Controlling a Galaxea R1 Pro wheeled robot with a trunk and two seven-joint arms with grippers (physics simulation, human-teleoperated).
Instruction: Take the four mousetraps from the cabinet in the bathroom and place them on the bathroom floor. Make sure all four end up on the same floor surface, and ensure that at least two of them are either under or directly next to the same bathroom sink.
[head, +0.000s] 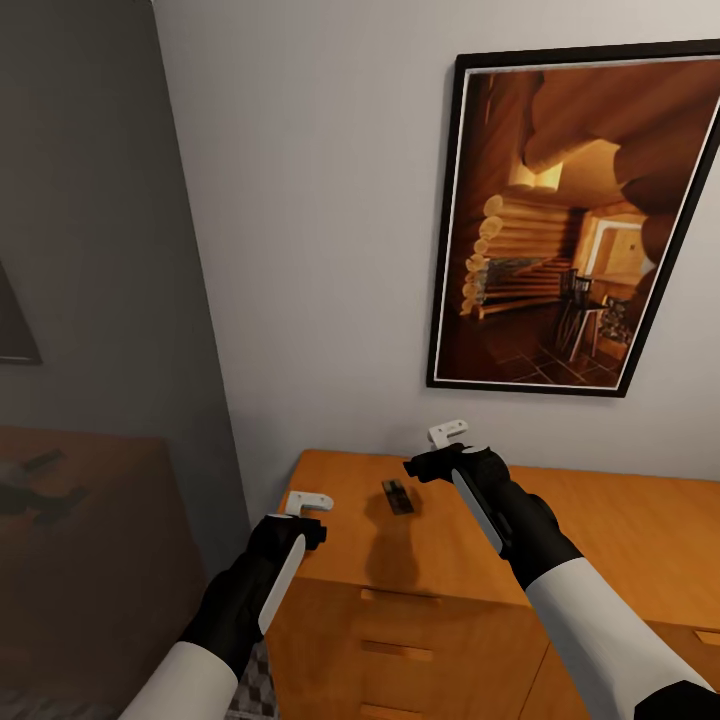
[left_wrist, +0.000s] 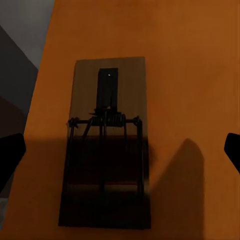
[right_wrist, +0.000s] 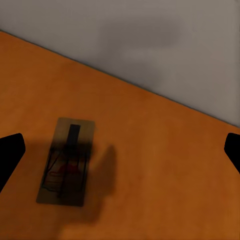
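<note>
Dark mousetrap (head: 397, 497), lower half shadowed

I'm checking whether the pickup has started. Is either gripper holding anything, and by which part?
Nothing is held. Both the left gripper and the right gripper hover with jaws open above the mousetrap, which lies flat on the cabinet.

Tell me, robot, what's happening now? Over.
Left gripper and right gripper open, both empty. One mousetrap on the cabinet top between them. Nothing blocking it.
</note>
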